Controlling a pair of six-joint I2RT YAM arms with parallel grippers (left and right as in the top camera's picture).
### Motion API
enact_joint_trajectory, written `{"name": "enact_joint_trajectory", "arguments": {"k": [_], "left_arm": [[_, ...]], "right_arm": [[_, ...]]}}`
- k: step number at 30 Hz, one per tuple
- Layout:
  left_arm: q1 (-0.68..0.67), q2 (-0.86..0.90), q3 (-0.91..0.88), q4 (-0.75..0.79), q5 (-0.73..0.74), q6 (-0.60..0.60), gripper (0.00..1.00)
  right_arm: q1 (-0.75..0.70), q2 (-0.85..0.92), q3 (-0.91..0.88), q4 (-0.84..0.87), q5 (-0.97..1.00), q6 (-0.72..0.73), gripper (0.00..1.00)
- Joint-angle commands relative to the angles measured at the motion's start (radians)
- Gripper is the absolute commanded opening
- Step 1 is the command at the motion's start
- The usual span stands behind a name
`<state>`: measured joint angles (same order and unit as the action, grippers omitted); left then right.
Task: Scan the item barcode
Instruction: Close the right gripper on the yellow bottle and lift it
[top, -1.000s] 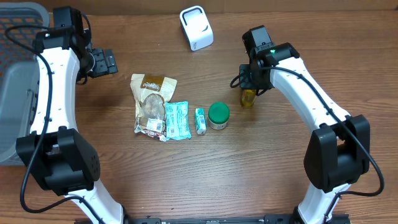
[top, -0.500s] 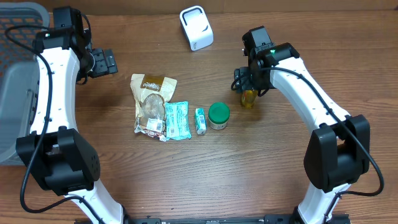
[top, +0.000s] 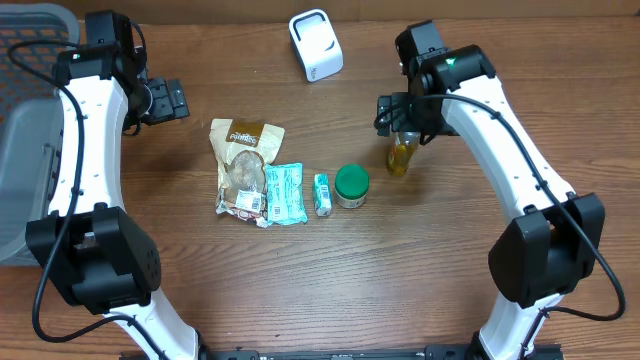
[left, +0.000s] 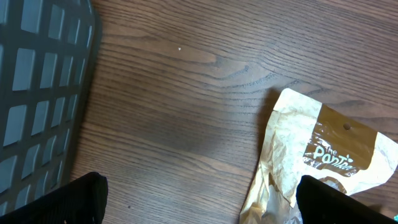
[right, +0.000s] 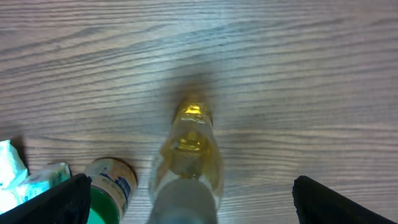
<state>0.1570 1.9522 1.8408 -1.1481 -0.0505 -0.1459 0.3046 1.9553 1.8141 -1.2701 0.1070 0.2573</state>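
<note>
Bottle (top: 400, 157) of yellow liquid at middle right, upright below spread jaws of right gripper (top: 400, 122); likely light, stiff, slippery, best pinched at mid-body.

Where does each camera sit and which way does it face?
Overhead: above the table, facing down; left arm, right arm and white scanner visible.
Left wrist: on the left gripper, facing down at brown snack pouch and grey basket; own fingertips at bottom corners.
Right wrist: on the right gripper, facing down at yellow bottle and green-lidded jar; own fingertips at bottom corners.
Shared: overhead and right wrist both show bottle and jar.
</note>
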Motion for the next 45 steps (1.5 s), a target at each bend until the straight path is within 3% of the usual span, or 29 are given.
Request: {"name": "enact_joint_trajectory", "arguments": {"k": [1,9,16,22,26,30,38,45], "left_arm": [[-0.007,-0.010,0.011,0.001,-0.009,0.019,1.00],[-0.007,-0.010,0.011,0.001,-0.009,0.019,1.00],[-0.007,-0.010,0.011,0.001,-0.009,0.019,1.00],[-0.007,-0.010,0.011,0.001,-0.009,0.019,1.00],[-0.007,-0.010,0.011,0.001,-0.009,0.019,1.00],[-0.007,-0.010,0.011,0.001,-0.009,0.019,0.99],[-0.007,-0.010,0.011,0.001,-0.009,0.019,1.00],[-0.007,-0.010,0.011,0.001,-0.009,0.019,1.00]], "right_arm": [[-0.014,-0.006,-0.034,0.007,-0.039,0.039,1.00],[-0.014,0.003,-0.120,0.075,-0.041,0.038,0.99],[-0.014,0.003,-0.134,0.113,-0.041,0.039,0.86],[-0.002,0.003,-0.175,0.151,-0.041,0.038,0.85],[0.004,0.004,-0.179,0.169,-0.042,0.032,0.77],[0.004,0.004,-0.179,0.152,-0.042,0.031,0.76],[0.004,0.004,-0.179,0.151,-0.041,0.031,0.57],[0.004,0.004,-0.179,0.151,-0.041,0.031,0.57]]}}
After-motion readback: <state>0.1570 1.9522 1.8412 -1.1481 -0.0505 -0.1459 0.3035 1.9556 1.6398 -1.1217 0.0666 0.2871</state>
